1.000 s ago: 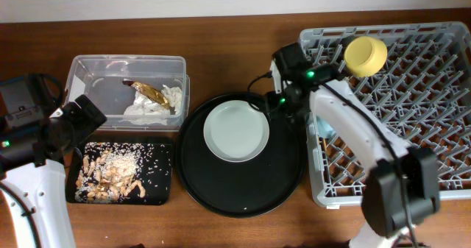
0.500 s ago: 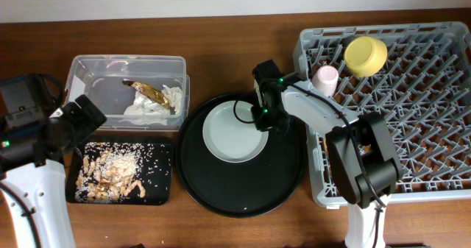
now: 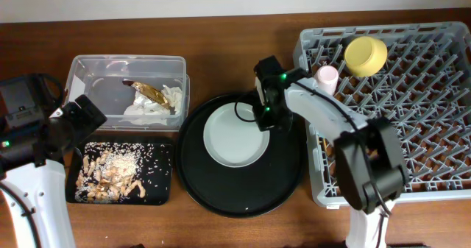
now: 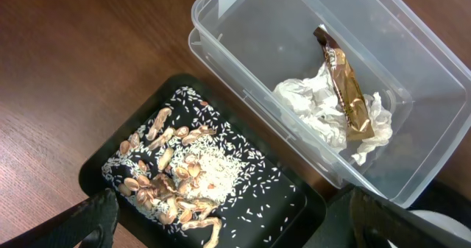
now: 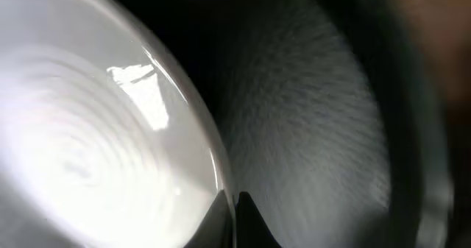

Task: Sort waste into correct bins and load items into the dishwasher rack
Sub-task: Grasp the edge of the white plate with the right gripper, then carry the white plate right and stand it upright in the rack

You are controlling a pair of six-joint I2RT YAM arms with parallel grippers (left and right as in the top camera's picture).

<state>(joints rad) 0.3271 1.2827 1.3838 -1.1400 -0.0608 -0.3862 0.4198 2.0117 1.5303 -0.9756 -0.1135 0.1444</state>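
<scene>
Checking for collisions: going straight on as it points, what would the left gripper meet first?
Probably the shallow black tray and its food scraps, below the open fingers of the left gripper; depth unclear.

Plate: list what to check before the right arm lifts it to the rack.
1. Right gripper shut on plate rim: ok, the rim runs between the tips in the wrist view.
2. Grip firm enough to lift: cannot tell.
3. Plate bare of waste: ok.
4. Rack has free pegs: ok, a wide bare stretch beside pink cup and bowl.
5. Left gripper open, off the path, over the black tray: ok.
</scene>
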